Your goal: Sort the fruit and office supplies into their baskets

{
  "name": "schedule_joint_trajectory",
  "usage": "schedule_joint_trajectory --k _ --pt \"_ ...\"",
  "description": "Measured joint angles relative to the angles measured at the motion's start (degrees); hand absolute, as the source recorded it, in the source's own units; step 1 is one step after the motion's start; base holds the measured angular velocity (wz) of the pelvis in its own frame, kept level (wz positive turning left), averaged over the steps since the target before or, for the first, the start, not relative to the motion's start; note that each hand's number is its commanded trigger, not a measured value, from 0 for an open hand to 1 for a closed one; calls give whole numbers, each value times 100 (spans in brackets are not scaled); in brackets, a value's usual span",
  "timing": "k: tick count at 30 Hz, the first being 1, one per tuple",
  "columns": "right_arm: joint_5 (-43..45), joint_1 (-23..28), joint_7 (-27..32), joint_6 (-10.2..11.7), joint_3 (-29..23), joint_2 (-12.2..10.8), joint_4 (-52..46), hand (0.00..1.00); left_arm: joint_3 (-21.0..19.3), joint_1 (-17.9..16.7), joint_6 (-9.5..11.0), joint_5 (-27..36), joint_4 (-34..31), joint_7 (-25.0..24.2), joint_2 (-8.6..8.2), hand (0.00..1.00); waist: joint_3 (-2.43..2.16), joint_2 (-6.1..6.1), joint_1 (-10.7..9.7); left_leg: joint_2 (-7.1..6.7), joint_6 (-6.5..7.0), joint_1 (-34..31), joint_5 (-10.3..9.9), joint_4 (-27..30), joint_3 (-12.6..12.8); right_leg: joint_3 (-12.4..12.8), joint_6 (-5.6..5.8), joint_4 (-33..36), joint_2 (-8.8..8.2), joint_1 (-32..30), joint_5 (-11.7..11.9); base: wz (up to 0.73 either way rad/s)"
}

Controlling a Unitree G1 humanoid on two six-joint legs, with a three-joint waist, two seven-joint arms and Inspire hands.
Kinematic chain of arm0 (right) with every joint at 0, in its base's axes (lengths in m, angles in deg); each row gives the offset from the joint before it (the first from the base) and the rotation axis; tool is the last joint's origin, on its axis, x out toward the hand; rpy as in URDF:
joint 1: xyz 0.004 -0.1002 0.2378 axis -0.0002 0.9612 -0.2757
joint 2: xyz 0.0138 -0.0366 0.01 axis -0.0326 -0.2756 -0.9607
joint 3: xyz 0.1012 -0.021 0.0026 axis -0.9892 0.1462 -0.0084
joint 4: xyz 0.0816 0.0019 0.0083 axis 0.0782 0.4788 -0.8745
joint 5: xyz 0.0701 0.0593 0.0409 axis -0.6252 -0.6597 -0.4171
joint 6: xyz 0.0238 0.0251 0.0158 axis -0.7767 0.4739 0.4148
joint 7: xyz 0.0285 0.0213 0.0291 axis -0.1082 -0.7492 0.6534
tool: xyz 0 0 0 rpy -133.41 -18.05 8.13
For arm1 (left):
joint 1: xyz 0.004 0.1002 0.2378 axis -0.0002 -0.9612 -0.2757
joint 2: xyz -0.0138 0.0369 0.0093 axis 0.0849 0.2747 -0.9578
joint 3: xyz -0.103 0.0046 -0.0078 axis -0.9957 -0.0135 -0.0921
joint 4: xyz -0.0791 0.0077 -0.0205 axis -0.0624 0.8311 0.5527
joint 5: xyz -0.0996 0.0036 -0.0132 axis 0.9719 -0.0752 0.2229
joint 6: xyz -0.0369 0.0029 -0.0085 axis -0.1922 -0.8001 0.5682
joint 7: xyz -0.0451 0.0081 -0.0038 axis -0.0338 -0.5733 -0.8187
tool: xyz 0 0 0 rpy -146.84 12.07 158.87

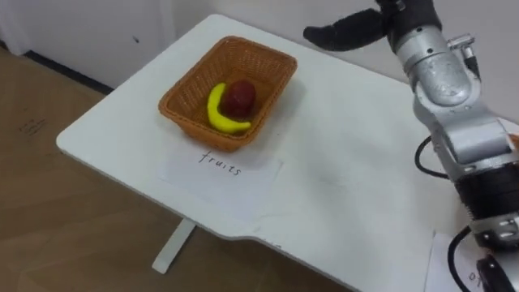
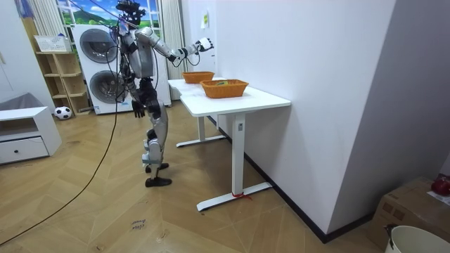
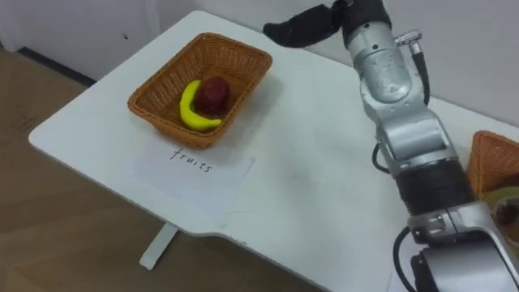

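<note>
White table [image 1: 340, 186], wicker basket [image 1: 188, 126] with banana [image 1: 217, 113], red fruit [image 1: 240, 97], label [image 1: 220, 165] "fruits"

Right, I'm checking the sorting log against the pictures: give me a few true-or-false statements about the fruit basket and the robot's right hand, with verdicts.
1. A banana and a red fruit lie in the wicker basket. True.
2. The right hand grips the banana. False: it is open and empty, held above the far side of the table.
3. A paper sheet lies on the table just in front of the basket. True.
4. The basket stands on the floor. False: it stands on the white table.
</note>
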Motion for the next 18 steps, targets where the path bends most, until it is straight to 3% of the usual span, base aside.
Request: schedule_joint_trajectory --k 5,7,11,18 --pt "-85 77 418 62 -379 506 -535 0 -183 -2 5 -43 -15 174 -12 0 -45 64 -292 50 0 186 0 -125 271 204 0 2 16 41 0 -22" --pt "-77 190 516 62 -509 536 -736 0 -191 19 53 -41 -12 226 -12 0 -58 36 -413 76 -1 240 -1 -172 358 286 -2 4 35 38 1 -24" --pt "-130 520 690 235 -872 656 -934 0 -227 96 201 -25 -15 358 -14 0 -15 -43 -632 133 -14 333 -22 -216 530 483 -31 1 86 32 19 -22" --pt "-407 837 926 229 -1616 763 -1120 0 -247 86 254 -41 -56 459 -28 0 -24 -87 -1076 198 -18 315 -32 -278 772 703 -66 4 140 -130 67 -20"
